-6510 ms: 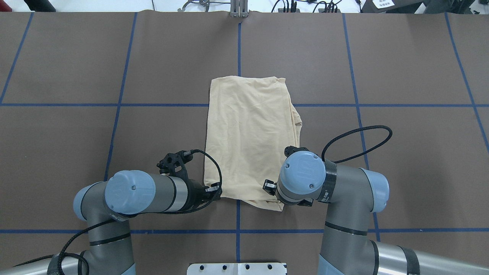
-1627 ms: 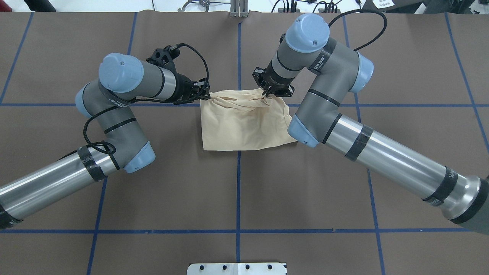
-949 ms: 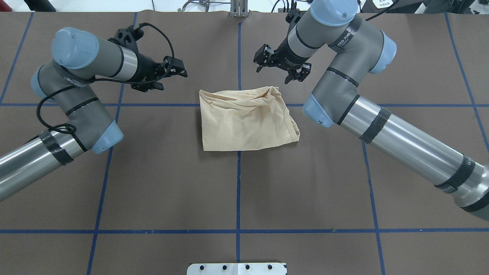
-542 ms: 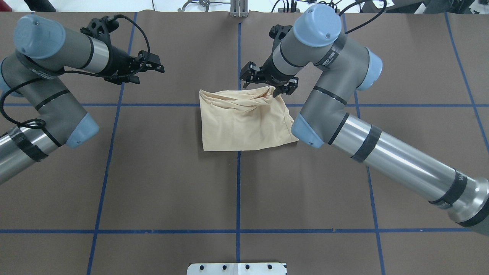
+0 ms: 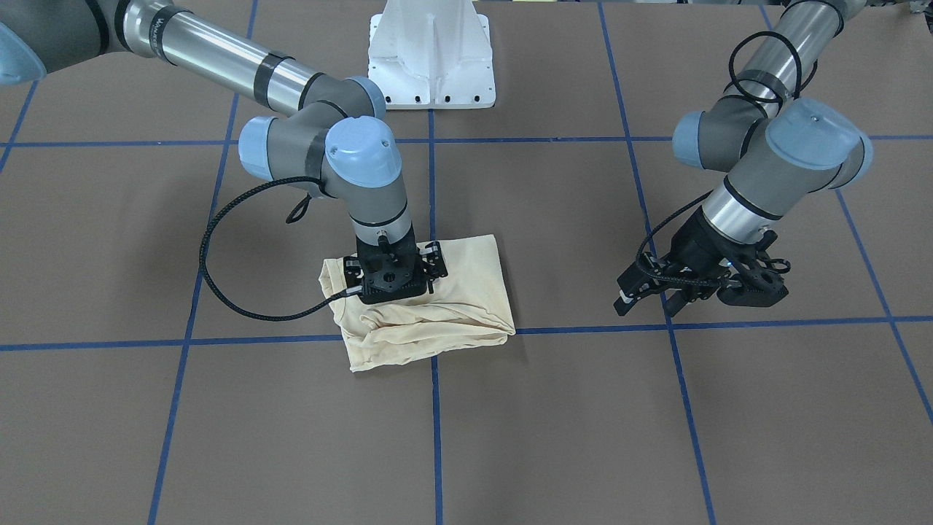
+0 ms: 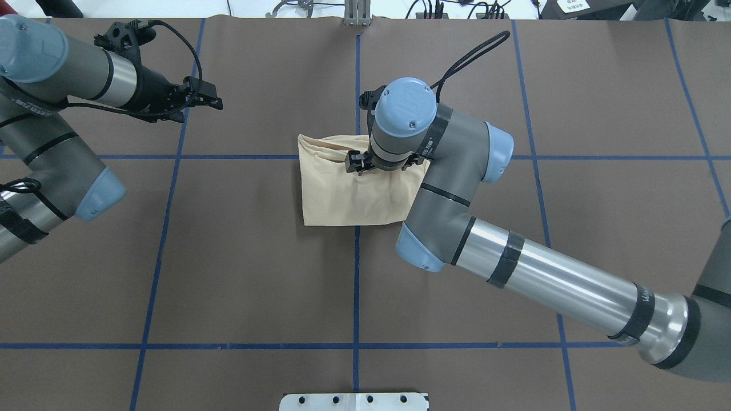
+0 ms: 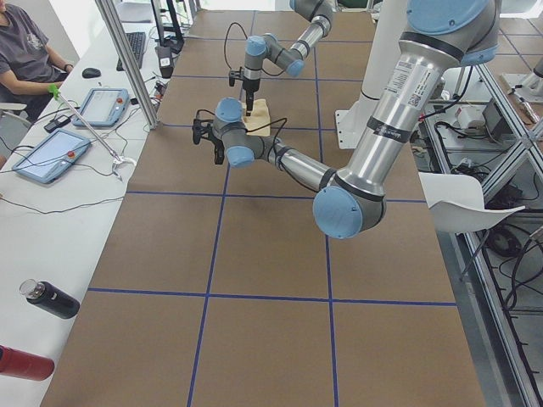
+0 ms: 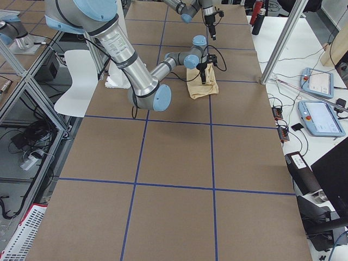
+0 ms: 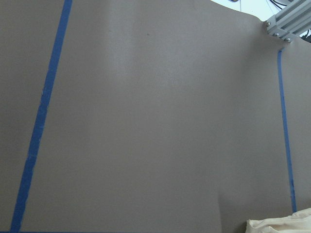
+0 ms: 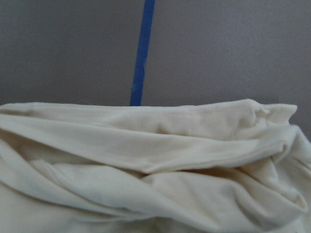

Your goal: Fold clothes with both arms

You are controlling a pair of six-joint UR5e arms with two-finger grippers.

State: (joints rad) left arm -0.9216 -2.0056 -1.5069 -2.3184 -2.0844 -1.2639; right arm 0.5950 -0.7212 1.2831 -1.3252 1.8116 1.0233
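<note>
On the tabletop [image 6: 228,257], just beyond centre, your folded shirt [image 6: 337,194] lies under the right pincer [image 5: 393,281].
It is not gripping the cloth; the left pincer [image 6: 213,99] hangs far left, jaws apart, well clear of it.

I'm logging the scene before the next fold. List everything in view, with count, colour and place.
shirt: one, cream, folded, near the table's middle.
tables: two, brown covers, blue tape grids, one beyond the metal frame.
pedestal base: one, white, at the robot's edge.
side bench: one, white, across from the robot.
tablets: two, grey-blue, on that bench.
bottles: two, one black, one red, same bench.
person: one, grey top, at that bench.
left arm: silver-grey, blue caps; left gripper open over bare table, apart from the shirt.
right arm: same colours; right gripper points down onto the shirt, apparently open.
</note>
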